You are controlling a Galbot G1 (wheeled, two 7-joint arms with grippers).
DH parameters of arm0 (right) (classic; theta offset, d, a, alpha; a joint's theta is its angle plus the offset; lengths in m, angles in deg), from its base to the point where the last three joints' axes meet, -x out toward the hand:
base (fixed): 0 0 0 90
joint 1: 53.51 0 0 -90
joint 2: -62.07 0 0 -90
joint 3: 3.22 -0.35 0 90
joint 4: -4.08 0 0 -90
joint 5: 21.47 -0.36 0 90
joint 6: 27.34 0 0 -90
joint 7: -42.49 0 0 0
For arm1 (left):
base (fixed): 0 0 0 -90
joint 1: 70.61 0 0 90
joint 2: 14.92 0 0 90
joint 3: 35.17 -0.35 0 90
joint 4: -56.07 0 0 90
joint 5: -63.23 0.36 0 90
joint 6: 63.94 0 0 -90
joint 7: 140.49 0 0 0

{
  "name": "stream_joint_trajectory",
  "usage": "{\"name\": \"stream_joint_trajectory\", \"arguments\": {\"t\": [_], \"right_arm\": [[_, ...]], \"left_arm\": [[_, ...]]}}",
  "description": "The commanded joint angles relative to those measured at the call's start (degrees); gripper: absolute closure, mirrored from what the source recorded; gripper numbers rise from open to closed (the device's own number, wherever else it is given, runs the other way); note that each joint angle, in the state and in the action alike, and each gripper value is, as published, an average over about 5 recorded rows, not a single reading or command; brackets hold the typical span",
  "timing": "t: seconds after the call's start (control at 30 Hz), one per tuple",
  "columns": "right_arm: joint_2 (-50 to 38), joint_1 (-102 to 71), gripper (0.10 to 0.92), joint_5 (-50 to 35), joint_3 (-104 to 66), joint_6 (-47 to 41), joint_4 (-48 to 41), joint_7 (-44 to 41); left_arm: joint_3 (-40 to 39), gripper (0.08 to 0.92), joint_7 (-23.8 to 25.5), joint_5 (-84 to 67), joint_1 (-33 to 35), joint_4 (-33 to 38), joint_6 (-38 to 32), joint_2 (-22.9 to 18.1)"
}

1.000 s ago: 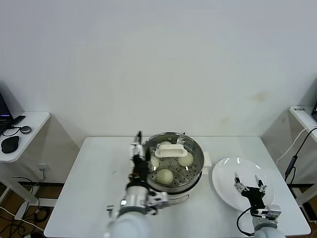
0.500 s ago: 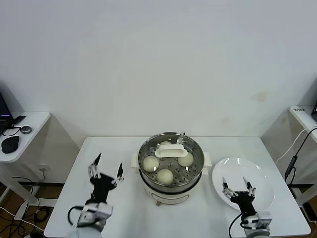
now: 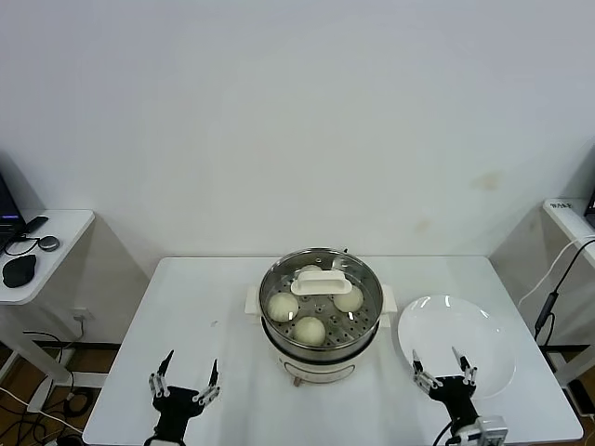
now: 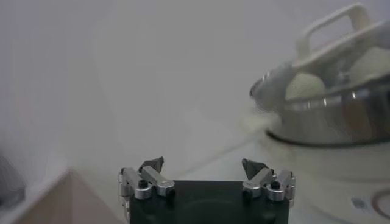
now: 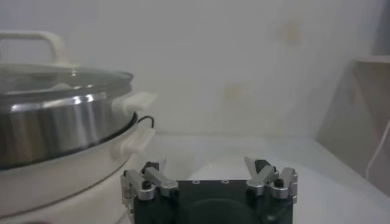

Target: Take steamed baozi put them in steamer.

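Left gripper (image 3: 185,383) and right gripper (image 3: 443,372): jaws spread wide, empty, low at the bench (image 3: 195,316) front edge, arms cut off. Steamer (image 3: 321,316) mid-bench, glass lid (image 3: 322,281) on; three baozi (image 3: 310,329) clear, a fourth half-hidden behind the lid handle. One white plate (image 3: 474,339), bare.

My left gripper (image 4: 203,168) hangs with jaws spread and empty; beyond it stands the lidded steamer (image 4: 332,112), baozi (image 4: 306,86) inside.
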Motion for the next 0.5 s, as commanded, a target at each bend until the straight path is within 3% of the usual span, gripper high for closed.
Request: {"name": "stream_joint_trajectory", "arguments": {"t": [0.03, 0.5], "right_arm": [[-0.53, -4.01, 0.203, 2.11, -0.76, -5.1, 6.07, 0.48], [-1.66, -6.9, 0.203, 2.92, -1.4, -7.31, 10.71, 0.2]], "left_arm": [[1.37, 0.177, -0.36, -6.65, 7.2, 5.84, -0.8, -0.96], [-0.13, 0.177, -0.2, -6.03, 9.75, 8.98, 1.13, -1.38]]}}
